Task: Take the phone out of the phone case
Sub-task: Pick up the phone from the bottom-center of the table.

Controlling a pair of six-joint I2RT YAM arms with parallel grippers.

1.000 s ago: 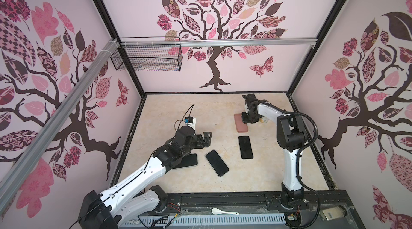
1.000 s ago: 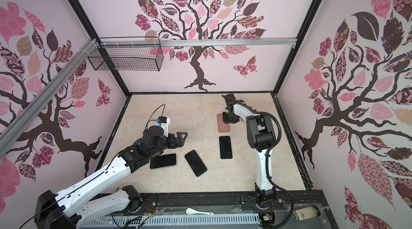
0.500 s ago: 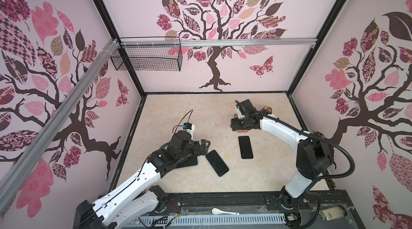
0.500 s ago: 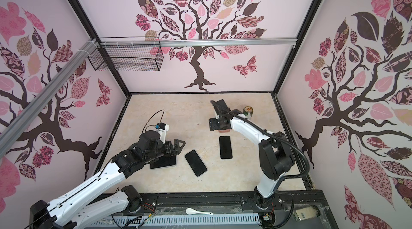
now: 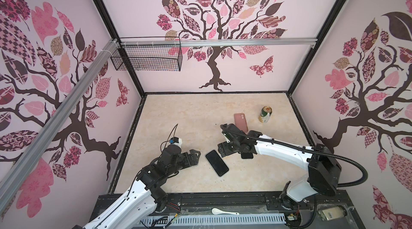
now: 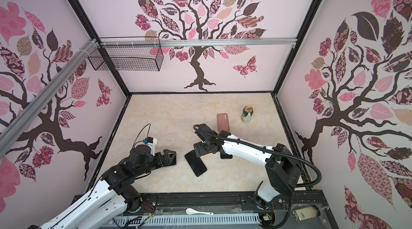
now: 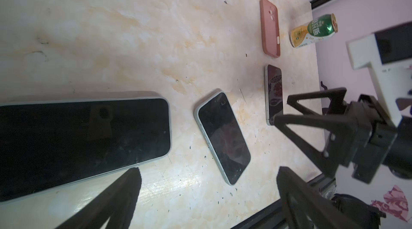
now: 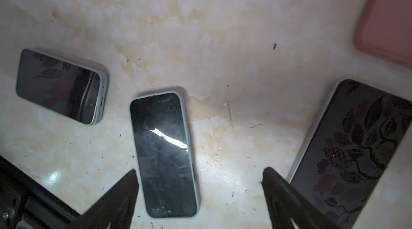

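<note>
Both are open and hold nothing: the left end effector [image 5: 194, 157] hovers over one phone [image 7: 82, 141], and the right end effector [image 8: 199, 171] hangs between the middle phone [image 5: 217, 162] and a third phone [image 8: 356, 149]. The pink phone case [image 5: 240, 122] lies back-up on the desk [image 5: 189, 116] near a can [image 5: 265, 114].

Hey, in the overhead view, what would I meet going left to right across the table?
left end effector → black phone lying askew → pink phone case → drink can. A second phone under the right arm overlaps the case sideways, so I skip it.
</note>
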